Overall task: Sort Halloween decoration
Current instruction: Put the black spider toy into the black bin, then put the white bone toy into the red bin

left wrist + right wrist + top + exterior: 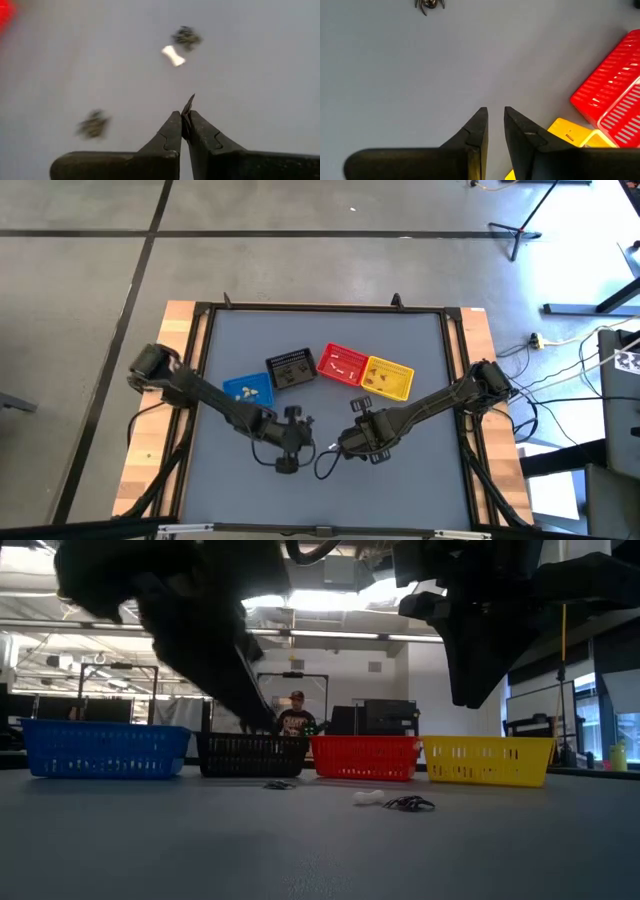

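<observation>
My left gripper (184,116) hangs above the table's middle (298,423), shut on a tiny dark trinket (189,103). Below it on the grey table lie a white bone-shaped trinket (173,55) and two dark trinkets (186,36) (93,124). The low view shows them in front of the baskets: the white one (368,798) and the dark ones (408,804) (278,784). My right gripper (494,117) hovers to the right of the left one (352,435), its fingers a little open with nothing between them. A small dark spider trinket (429,4) lies on the table beyond it. My left gripper pinches the tiny dark trinket between its two fingertips. Only a thin dark sliver (189,100) sticks out past the tips. The fingers slant down toward the table, and the trinket is lifted clear of it.
Four small baskets stand in a row at the table's far middle: blue (248,390), black (291,369), red (343,363) and yellow (390,378). The blue, red and yellow ones hold small pieces. A person (296,715) stands in the room beyond the table.
</observation>
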`<state>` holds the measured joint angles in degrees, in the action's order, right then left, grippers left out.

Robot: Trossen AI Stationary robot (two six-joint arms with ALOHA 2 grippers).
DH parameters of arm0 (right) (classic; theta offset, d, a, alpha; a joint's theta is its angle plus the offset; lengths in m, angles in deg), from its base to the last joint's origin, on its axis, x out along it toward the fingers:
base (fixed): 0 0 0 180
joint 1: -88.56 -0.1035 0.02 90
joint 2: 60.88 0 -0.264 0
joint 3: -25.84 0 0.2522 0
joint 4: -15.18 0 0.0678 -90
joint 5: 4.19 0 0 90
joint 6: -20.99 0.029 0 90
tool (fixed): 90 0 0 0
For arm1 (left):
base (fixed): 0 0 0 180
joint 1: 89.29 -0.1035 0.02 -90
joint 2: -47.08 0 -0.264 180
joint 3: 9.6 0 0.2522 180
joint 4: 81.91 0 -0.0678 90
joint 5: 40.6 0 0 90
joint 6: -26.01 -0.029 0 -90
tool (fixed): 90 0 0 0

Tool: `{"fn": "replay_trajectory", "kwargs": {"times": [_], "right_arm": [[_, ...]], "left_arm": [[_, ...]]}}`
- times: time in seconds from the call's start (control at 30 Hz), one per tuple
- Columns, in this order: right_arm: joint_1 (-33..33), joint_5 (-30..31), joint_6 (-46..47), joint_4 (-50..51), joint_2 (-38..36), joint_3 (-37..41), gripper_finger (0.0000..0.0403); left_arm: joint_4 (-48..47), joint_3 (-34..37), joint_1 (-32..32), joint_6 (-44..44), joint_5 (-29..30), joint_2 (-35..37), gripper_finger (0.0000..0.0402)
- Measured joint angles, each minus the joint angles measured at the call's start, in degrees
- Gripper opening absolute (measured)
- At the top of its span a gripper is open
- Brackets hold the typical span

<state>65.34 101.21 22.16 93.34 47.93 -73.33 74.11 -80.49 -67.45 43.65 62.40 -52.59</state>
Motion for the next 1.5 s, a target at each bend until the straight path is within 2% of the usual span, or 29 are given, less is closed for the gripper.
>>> {"fn": "replay_trajectory", "kwargs": {"times": [0.3,0.53,0.73,0.9,1.33,1.5], "right_arm": [[-0.02,0.0,0.0,-0.3,0.0,0.0,0.006],[0.0,0.0,-0.15,-0.5,0.0,0.0,0.006],[-0.01,0.0,-0.17,-0.87,0.0,0.0,0.006],[0.0,0.0,-0.17,-1.61,0.0,0.0,0.006],[0.0,0.0,-0.17,-4.17,0.0,0.0,0.006],[0.0,0.0,-0.2,-8.1,0.0,0.0,0.006]], "left_arm": [[-16.74,-0.07,-7.45,-4.76,6.91,12.83,0.0],[-22.38,-0.13,-16.11,-6.28,7.43,14.89,0.0],[-22.33,1.74,-22.25,-6.29,7.52,14.43,0.0001],[-22.12,2.34,-24.93,-6.23,7.45,14.43,0.0022],[-21.72,2.34,-26.83,-3.54,7.71,14.43,0.0104],[-21.61,2.34,-26.34,-2.77,5.67,14.43,0.0117]]}}
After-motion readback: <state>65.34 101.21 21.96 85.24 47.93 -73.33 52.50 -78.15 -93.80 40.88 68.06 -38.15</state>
